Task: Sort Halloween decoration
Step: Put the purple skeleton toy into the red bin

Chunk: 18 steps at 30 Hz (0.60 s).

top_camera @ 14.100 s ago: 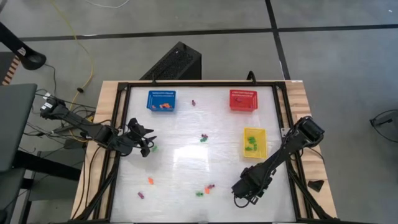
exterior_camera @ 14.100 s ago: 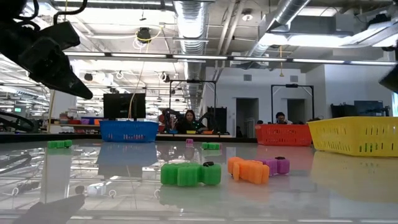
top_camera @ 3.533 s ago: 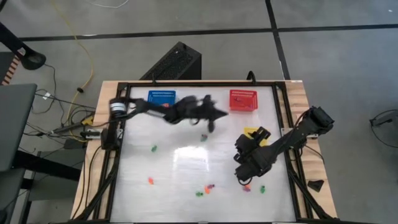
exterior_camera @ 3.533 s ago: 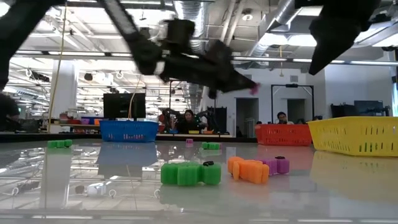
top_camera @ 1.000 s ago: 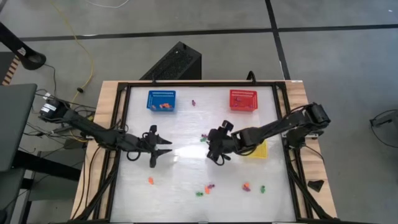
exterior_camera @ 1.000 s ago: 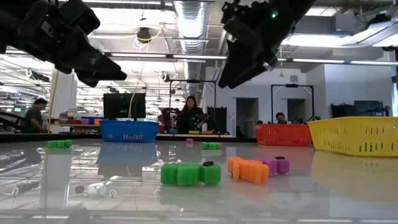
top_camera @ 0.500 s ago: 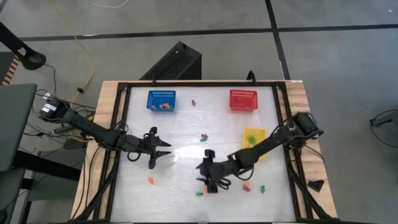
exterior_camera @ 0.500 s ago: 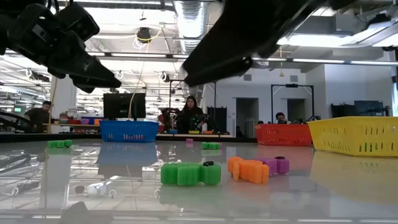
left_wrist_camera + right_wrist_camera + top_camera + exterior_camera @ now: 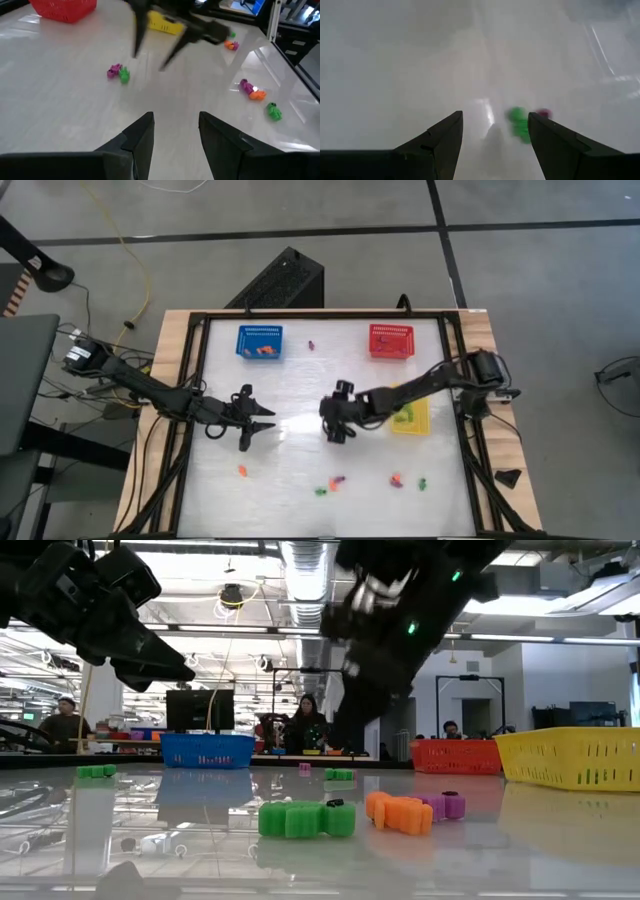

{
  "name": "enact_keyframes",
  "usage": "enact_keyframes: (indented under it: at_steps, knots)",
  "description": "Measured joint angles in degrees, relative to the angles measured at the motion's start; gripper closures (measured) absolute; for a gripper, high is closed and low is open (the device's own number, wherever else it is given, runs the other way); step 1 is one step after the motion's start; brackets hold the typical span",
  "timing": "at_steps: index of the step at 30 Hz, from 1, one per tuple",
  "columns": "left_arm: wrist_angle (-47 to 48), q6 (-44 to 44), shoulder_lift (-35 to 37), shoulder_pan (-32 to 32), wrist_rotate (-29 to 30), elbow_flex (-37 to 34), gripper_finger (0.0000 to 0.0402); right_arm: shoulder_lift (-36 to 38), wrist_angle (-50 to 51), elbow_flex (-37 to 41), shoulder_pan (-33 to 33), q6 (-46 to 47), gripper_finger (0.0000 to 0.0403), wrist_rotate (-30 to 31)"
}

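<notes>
Near the counter's (image 9: 300, 380) centre, the right end effector (image 9: 334, 430) is hovering wide open, a green-and-purple trinket pair (image 9: 525, 122) lying at its one o'clock; the left end effector (image 9: 262, 427) is waiting part open at nine o'clock.

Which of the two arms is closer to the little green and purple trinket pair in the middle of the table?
The right. Its gripper hovers right by the green and purple trinket pair, fingers open. The left gripper waits farther off, towards the table's left side.
</notes>
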<state>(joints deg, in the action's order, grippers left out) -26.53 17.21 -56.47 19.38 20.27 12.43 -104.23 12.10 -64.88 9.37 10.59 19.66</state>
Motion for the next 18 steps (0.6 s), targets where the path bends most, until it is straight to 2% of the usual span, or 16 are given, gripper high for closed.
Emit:
enact_keyframes:
  at_steps: [3,10,18]
  knots:
    - [0.18,0.00,0.00,0.00,0.00,0.00,0.0258,-0.21,2.00,-0.02,-3.05,-0.02,0.0148,-0.13]
    - [0.20,0.00,0.00,0.00,0.04,0.00,0.0258,-0.21,-3.09,-0.02,-8.19,5.73,0.0148,0.01]
    - [0.30,-0.56,0.00,-0.02,1.57,0.00,0.0258,-5.87,-23.56,-0.36,-15.73,11.57,0.0148,2.84]
